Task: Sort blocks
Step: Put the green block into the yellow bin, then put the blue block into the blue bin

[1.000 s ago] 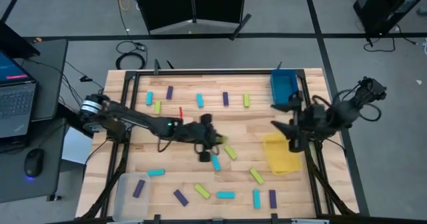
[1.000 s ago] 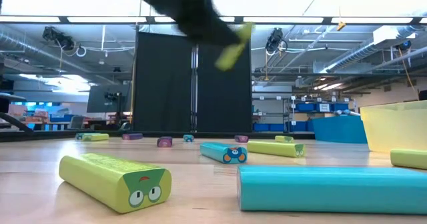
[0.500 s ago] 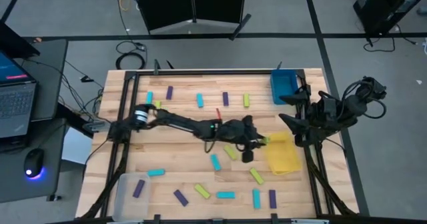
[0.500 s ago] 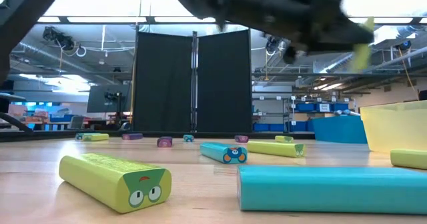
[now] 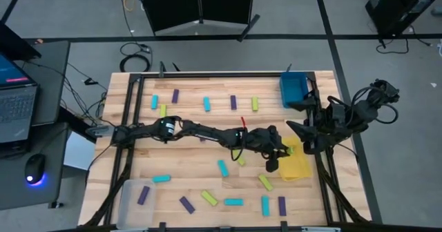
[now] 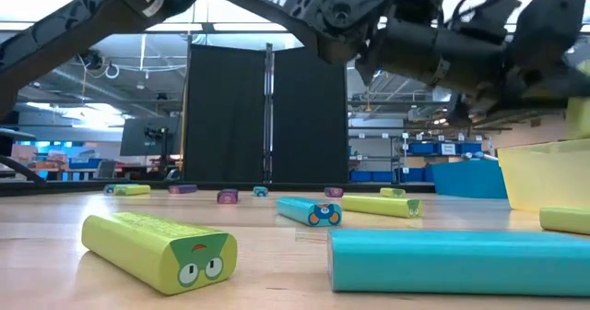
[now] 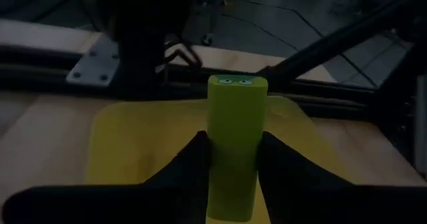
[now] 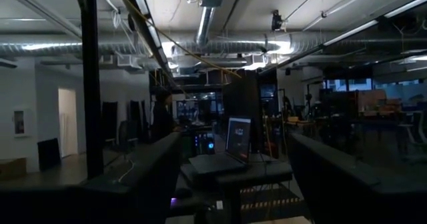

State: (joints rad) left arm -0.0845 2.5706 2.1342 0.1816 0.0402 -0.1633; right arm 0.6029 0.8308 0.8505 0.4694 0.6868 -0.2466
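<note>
So I'm swinging the left gripper [image 7: 233, 159] across from mid-table out to the right, and its fingers are pinching a yellow-green block [image 7: 235, 144] that's now hanging just over the far-left part of the yellow tray [image 5: 294, 161]. Looks to me like the drop is next, so one more block is nearly sorted. The right gripper [image 5: 304, 130] is just waiting beside the tray with its jaws apart, holding nothing.

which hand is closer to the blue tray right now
Right. The right hand sits just below the blue rectangular tray at the table's right edge; the left hand is farther down, over the yellow tray, gripping a yellow-green block.
</note>
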